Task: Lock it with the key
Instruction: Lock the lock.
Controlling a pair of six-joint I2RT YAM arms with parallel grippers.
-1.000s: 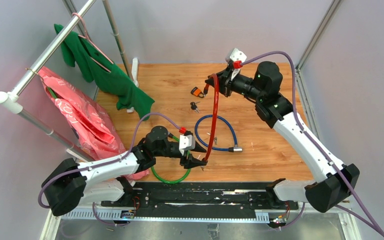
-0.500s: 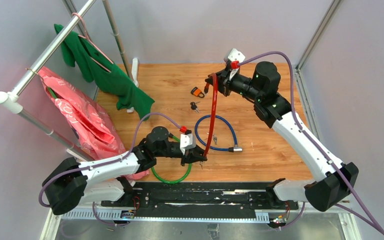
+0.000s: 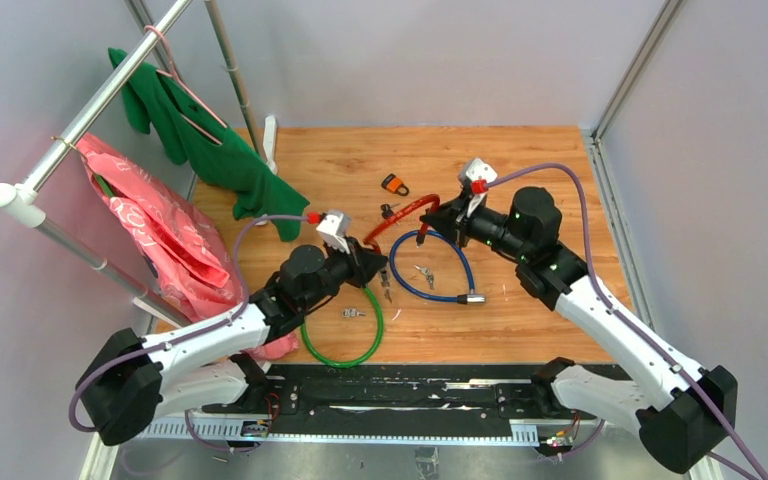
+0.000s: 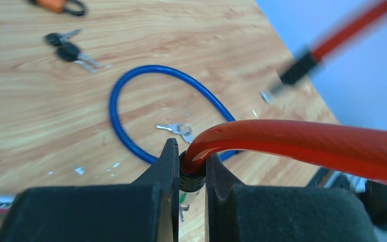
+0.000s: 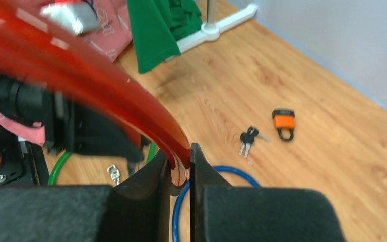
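Red cable lock (image 3: 398,211) was off the tabletop (image 3: 540,170), slung in an arc betw both arms abt mid-tabletop. Left pincer (image 4: 191,162) was clamped on one end, at the black collar. Right pincer (image 5: 181,157) was clamped on the cable just short of the other end, w/ the black-sleeved pin end (image 4: 296,66) poking past it (blurred in left wrist view).

Cable's long axis ran from left pincer, nearer the near edge, across to right pincer, nearer the far edge. The two ends were apart, not mated. My guess: loop prob needs closing first, pin end swung toward the left-held end. Couldn't tell if that end had the keyhole.

Keys:
- Black-headed pair (image 3: 388,211) lay flat just far-edge side of the cable, betw the pincers, neither arm clearly nearer.
- Silver set (image 4: 177,129) lay inside the blue cable loop (image 4: 113,108), near right pincer.
- Third set (image 3: 352,313) lay within the green cable loop (image 3: 379,322), toward near edge, left arm's side.

Which key fit the red lock: couldn't tell. Both pincers were full; couldn't tell if one must let go to fetch a key.

Orange padlock (image 3: 394,184) sat toward far edge. No real containers on the tabletop. Pink bag (image 3: 155,230) hung at left edge, contents not visible.
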